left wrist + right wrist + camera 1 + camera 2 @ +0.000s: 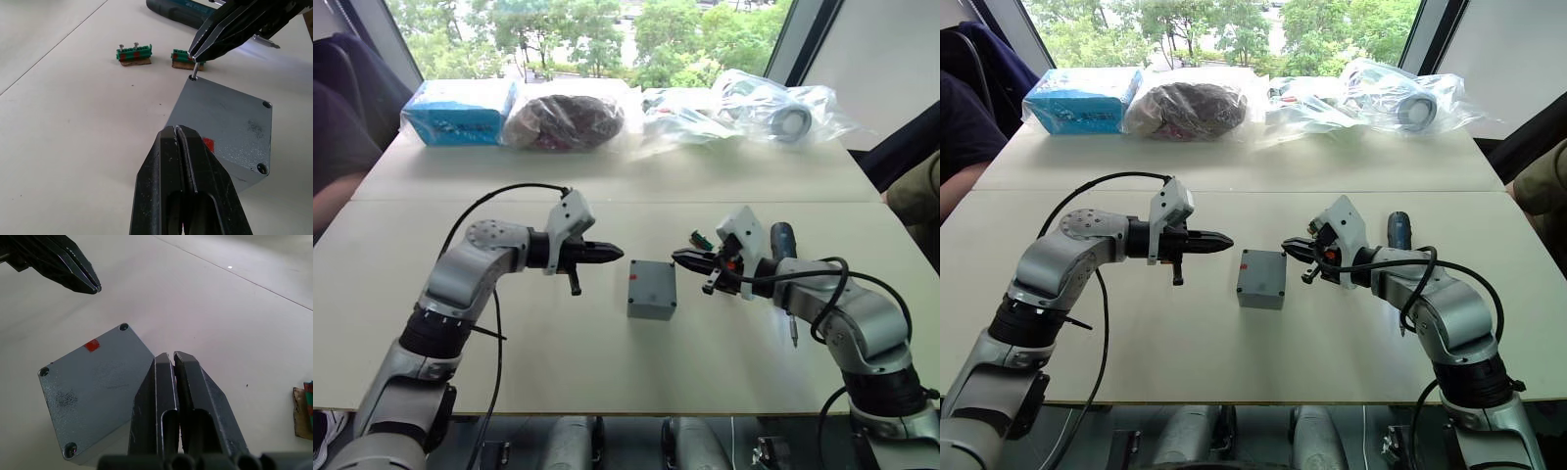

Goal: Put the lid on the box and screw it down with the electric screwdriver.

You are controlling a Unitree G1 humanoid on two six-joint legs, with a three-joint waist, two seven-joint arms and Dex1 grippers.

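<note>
Head views
Box (pixel 652 290): sat mid-bench w/ lid (pixel 1263 274) already on top, between the two grippers, touching neither.
Left gripper (pixel 613 253): at 9 o'clock of box, near it, above bench; fingers pressed together, holding nothing.
Right gripper (pixel 680 257): at approx 2 o'clock of box, just off its far right corner; fingers together.
Electric screwdriver (pixel 783 242): lay on bench at 3 o'clock of box, well apart, partly hidden behind right arm; thin bit (pixel 792 333) pointed toward near edge.
Bench (pixel 1234 352): pale, w/ seam across; plastic-wrapped bags (pixel 563 119) and a blue packet (pixel 460 110) along far edge at 12 o'clock.

Left wrist view
Own fingers (pixel 166 166): shut tight, tips over box's near edge.
Lid: grey top w/ corner screw holes; red mark (pixel 208 144) on top near one edge.
Right gripper (pixel 194 55): fingers closed on a small screw (pixel 194 72), its tip at the lid's corner hole.
Green connectors (pixel 134 53): two, on bench beyond box, apart from it; screwdriver body beyond them.

Right wrist view
Own fingers (pixel 161 382): pressed together, over lid's corner.
Lid (pixel 93 387): screw heads seen in corners; red mark (pixel 91 345) at one edge.
Left gripper (pixel 95 288): tips shut, beyond box, not touching.
</note>
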